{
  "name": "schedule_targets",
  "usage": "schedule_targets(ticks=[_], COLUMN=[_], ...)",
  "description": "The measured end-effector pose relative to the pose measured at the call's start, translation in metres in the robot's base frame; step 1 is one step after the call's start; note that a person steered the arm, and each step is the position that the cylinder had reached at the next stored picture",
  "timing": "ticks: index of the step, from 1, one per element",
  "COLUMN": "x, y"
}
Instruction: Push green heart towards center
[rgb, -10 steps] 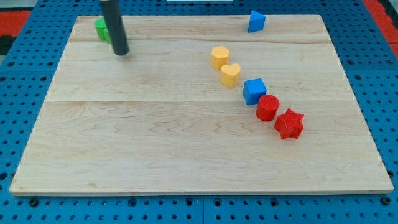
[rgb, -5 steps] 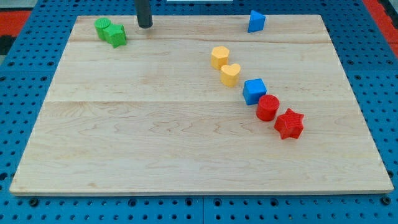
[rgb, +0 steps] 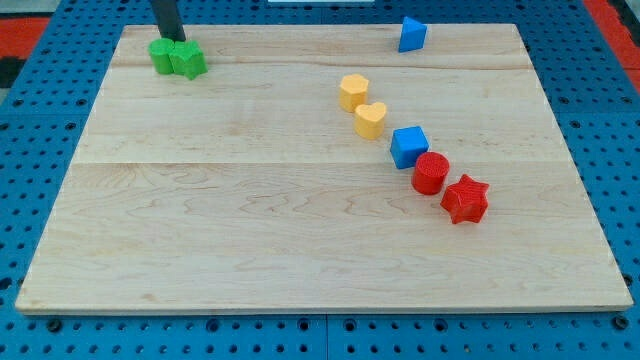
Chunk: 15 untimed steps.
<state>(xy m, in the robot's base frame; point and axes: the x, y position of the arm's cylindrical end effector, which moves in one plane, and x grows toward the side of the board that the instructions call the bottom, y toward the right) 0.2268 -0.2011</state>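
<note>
Two green blocks lie touching near the board's top-left corner: the left one (rgb: 161, 56) and the right one (rgb: 189, 61). I cannot tell which of them is the heart. The dark rod comes down from the view's top edge. My tip (rgb: 172, 39) sits just above the two green blocks, at the seam between them, touching or nearly touching their upper edges.
A blue triangular block (rgb: 411, 34) lies at the top right. A diagonal row runs through the middle right: a yellow block (rgb: 353, 91), a yellow heart (rgb: 370, 120), a blue cube (rgb: 408, 146), a red cylinder (rgb: 431, 173) and a red star (rgb: 465, 199). The wooden board (rgb: 250, 250) rests on blue pegboard.
My tip went from the right of the green blocks up to the top edge, then left to just above them. The left green block has shifted slightly down.
</note>
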Motion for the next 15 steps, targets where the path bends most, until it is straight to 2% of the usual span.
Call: schedule_targets(ticks=[2,7,8,9,12,15], x=[0.030,0.118,0.142,0.153,0.148,0.211], y=[0.027,0.024,0.005,0.017,0.116,0.121])
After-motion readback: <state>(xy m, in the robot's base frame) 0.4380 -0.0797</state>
